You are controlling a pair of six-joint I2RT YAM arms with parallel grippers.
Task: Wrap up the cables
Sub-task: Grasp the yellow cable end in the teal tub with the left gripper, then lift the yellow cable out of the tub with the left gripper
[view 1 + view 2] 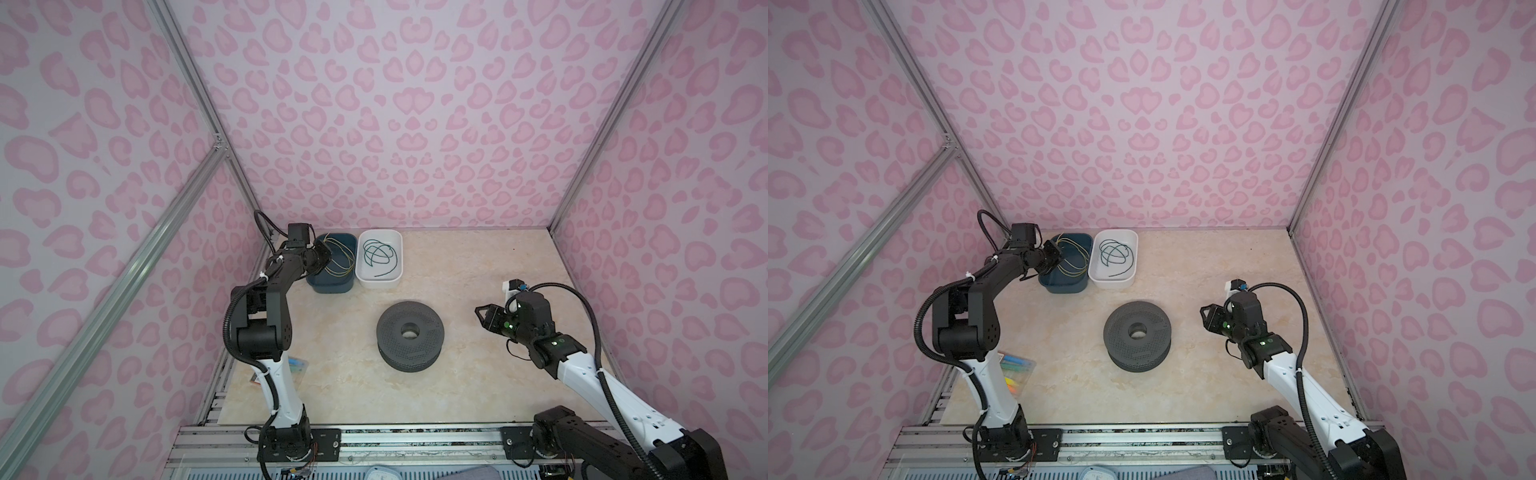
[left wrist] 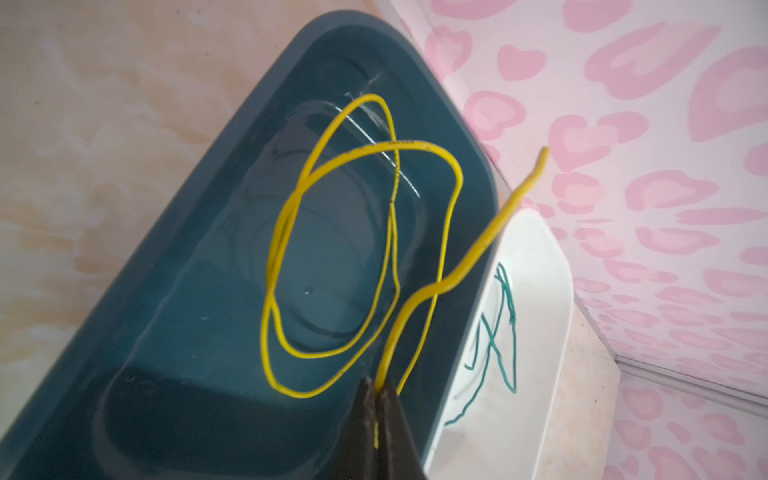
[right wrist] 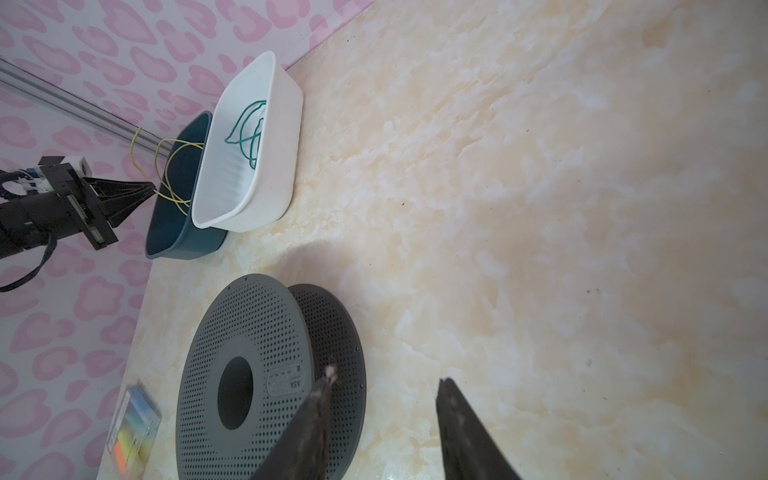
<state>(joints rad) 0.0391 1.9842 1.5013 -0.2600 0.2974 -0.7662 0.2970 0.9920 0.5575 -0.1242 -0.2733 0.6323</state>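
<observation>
The left claw point(image 2: 376, 399) is pinched shut on the yellow cable point(image 2: 415, 144) near one end, its loose loops lying in the dark blue bin point(image 2: 166, 311) at the counter's far left. The green cable point(image 1: 379, 254) lies coiled in the white bin point(image 1: 397, 243) beside it. The right claw point(image 3: 387, 375) hangs open and empty, right of the gray spool point(image 1: 390, 328). Both wires look light, thin and springy, so gripping near an end suits best.
</observation>
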